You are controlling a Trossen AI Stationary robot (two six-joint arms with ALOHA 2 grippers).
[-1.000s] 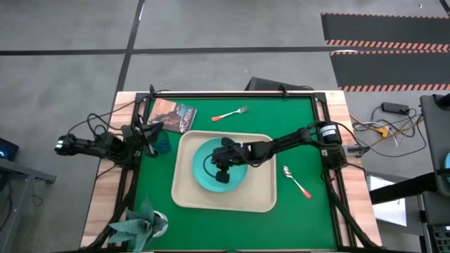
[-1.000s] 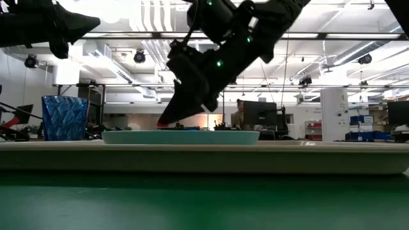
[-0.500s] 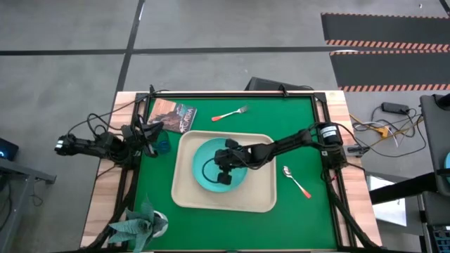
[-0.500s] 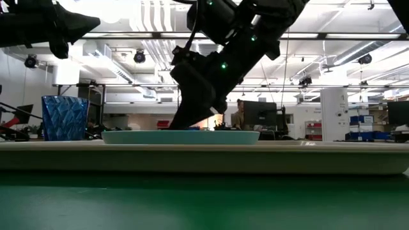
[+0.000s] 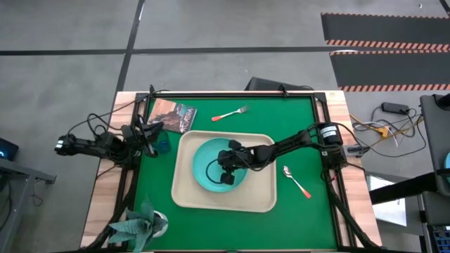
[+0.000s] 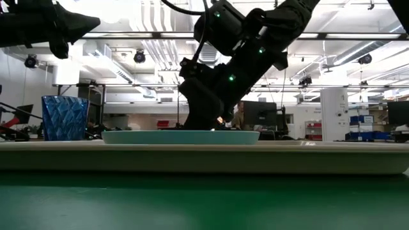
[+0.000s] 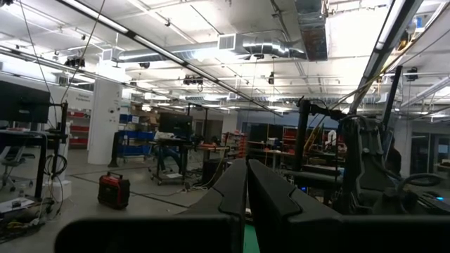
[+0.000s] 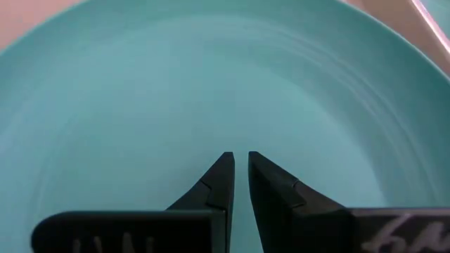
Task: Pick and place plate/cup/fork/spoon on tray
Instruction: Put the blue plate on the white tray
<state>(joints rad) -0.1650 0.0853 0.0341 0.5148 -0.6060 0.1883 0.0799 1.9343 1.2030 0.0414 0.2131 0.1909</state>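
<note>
The turquoise plate (image 5: 205, 176) lies flat on the beige tray (image 5: 261, 198) in the middle of the green mat; it also shows in the low view (image 6: 147, 137) and fills the right wrist view (image 8: 140, 84). My right gripper (image 5: 226, 178) is shut and points down into the plate's middle (image 6: 199, 126) (image 8: 238, 156). The blue cup (image 5: 163, 146) (image 6: 64, 118) stands on the mat left of the tray. The fork (image 5: 230, 113) lies on the mat beyond the tray, and the spoon (image 5: 297, 181) lies to the tray's right. My left gripper (image 5: 156, 132) (image 7: 246, 172) is shut, raised near the cup. My right gripper's shut fingertips (image 8: 223, 165) come from above, slanting from the table's right, down to the plate's inner surface (image 8: 238, 119). The plate's rim hides their ends in the low view, and I cannot tell whether they touch it. The plate lies flat on the tray.
A book (image 5: 172, 114) lies at the mat's far left corner. A folded-paper plant (image 5: 140, 223) stands at the near left corner. Cables run along the table's left and right edges.
My right gripper has gone a little toward the table's right edge over the plate and has tipped steeper, its fingertips lower, down at the plate's rim level. The plate has stayed flat on the tray.
</note>
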